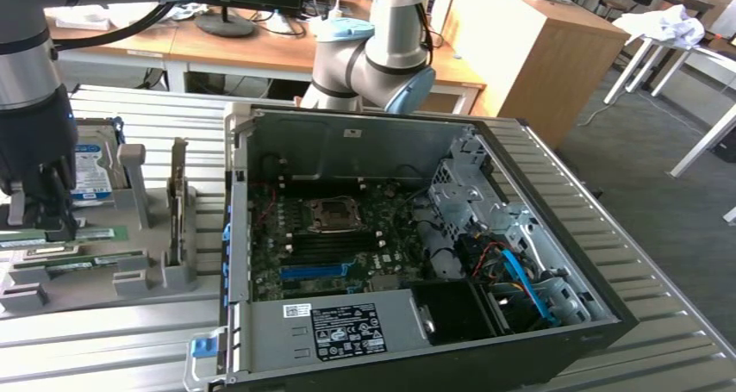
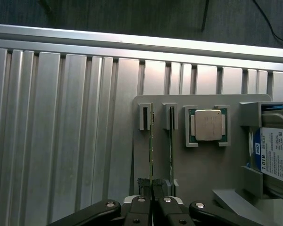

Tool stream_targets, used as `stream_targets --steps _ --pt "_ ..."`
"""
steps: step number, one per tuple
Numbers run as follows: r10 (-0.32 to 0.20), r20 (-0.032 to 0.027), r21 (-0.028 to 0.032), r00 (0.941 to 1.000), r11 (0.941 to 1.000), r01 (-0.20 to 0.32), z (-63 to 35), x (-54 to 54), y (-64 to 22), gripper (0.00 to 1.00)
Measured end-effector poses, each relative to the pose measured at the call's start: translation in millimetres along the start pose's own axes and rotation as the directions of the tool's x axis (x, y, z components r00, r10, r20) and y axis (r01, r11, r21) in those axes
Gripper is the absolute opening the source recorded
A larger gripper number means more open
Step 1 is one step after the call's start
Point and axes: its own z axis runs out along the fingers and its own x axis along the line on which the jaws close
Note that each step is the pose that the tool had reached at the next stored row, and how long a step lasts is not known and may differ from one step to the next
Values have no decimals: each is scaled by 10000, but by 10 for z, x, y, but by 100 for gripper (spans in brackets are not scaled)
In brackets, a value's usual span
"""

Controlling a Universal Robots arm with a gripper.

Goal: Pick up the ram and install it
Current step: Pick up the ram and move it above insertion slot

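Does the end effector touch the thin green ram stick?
Touching. In the wrist view, the end effector clamps the thin green ram stick from both sides, no gap.

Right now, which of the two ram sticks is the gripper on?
The ram farther from the processor; the gripper pinches it, the other stick stands free.

Was built of silver-grey tubes (image 1: pixel 397 13) with pale blue joint caps (image 1: pixel 345 28) behind the computer case (image 1: pixel 345 142). Carried a black cable (image 1: pixel 150 19) and ended in a black gripper (image 1: pixel 44 221) to the exterior view's left of that case. Had black fingers (image 2: pixel 85 214), round silver screws (image 2: pixel 107 204), ribbed dark pads (image 2: pixel 144 185).
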Motion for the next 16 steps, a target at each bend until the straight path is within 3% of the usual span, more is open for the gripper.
stream_targets --steps 16 --pt "0 0 0 10000 10000 0 -70 -1 2 13"
